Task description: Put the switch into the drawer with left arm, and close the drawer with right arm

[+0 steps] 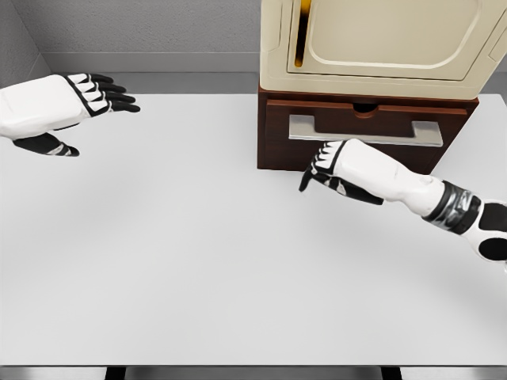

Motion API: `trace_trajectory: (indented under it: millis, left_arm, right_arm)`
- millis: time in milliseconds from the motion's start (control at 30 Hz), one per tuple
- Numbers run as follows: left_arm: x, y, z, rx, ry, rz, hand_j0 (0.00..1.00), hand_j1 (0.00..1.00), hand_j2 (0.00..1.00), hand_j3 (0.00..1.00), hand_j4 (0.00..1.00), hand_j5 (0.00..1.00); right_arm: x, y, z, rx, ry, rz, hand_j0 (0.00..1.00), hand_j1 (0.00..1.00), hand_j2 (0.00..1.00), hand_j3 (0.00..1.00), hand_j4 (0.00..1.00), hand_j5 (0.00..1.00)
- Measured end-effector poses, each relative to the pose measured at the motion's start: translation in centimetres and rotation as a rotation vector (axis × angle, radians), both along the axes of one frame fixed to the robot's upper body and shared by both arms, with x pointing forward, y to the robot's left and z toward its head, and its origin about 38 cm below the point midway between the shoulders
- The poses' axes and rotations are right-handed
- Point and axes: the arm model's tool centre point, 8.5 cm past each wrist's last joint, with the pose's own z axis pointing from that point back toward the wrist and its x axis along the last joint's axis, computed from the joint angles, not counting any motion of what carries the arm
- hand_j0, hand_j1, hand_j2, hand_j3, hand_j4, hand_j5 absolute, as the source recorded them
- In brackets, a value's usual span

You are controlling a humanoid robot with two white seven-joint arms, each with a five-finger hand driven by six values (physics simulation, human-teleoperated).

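Right hand point(337, 168) at drawer point(364, 134) front; handle point(366, 131) horizontal.

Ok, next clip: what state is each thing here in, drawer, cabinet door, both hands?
drawer: appears pushed in, front about flush with the brown base.
cabinet door: closed, with a vertical gold handle near its left edge.
left hand: open, fingers extended, holding nothing, hovering over the table at far left.
right hand: fingers curled downward, holding nothing, just in front of the drawer, below its handle.
switch: not visible.
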Motion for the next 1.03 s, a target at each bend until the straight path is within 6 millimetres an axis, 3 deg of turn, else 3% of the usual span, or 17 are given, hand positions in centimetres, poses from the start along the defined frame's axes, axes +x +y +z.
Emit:
trace_trajectory:
  millis: [267, 400, 567, 633, 667, 700, 833, 1033]
  left_arm:
    - [-0.1, 0.3, 0.1, 0.004, 0.001, 0.005, 1.0, 1.0, 1.0, 1.0, 1.0, 1.0]
    - [-0.1, 0.3, 0.1, 0.005, 0.001, 0.005, 1.0, 1.0, 1.0, 1.0, 1.0, 1.0]
    - [-0.1, 0.3, 0.1, 0.005, 0.001, 0.005, 1.0, 1.0, 1.0, 1.0, 1.0, 1.0]
    - [-0.1, 0.3, 0.1, 0.005, 0.001, 0.005, 1.0, 1.0, 1.0, 1.0, 1.0, 1.0]
    - [-0.1, 0.3, 0.1, 0.005, 0.001, 0.005, 1.0, 1.0, 1.0, 1.0, 1.0, 1.0]
    - [-0.1, 0.3, 0.1, 0.006, 0.001, 0.006, 1.0, 1.0, 1.0, 1.0, 1.0, 1.0]
    - [-0.1, 0.3, 0.1, 0.007, 0.0, 0.006, 1.0, 1.0, 1.0, 1.0, 1.0, 1.0]
    - [-0.1, 0.3, 0.1, 0.007, 0.0, 0.006, 1.0, 1.0, 1.0, 1.0, 1.0, 1.0]
  right_arm:
    - [2.6, 0.4, -0.9, 0.027, 0.018, -0.05, 0.43, 0.43, 0.43, 0.43, 0.43, 0.43]
    - [1.7, 0.5, -1.4, 0.011, 0.023, -0.036, 0.43, 0.43, 0.43, 0.43, 0.43, 0.43]
    - [-0.6, -0.6, 0.2, -0.02, -0.01, 0.002, 0.44, 0.44, 0.44, 0.44, 0.44, 0.44]
    - [-1.9, -1.8, 1.2, -0.03, -0.026, -0.001, 0.52, 0.52, 0.52, 0.52, 0.52, 0.52]
    - [-2.1, -2.4, 2.3, -0.035, -0.05, -0.006, 0.63, 0.63, 0.63, 0.63, 0.63, 0.63]
    - [-2.2, -3.1, 3.2, -0.045, -0.07, -0.015, 1.0, 1.0, 1.0, 1.0, 1.0, 1.0]
    - [-2.8, -6.1, 5.3, -0.094, -0.113, -0.07, 1.0, 1.0, 1.0, 1.0, 1.0, 1.0]
    - [-2.9, -7.0, 6.5, -0.112, -0.144, -0.087, 1.0, 1.0, 1.0, 1.0, 1.0, 1.0]
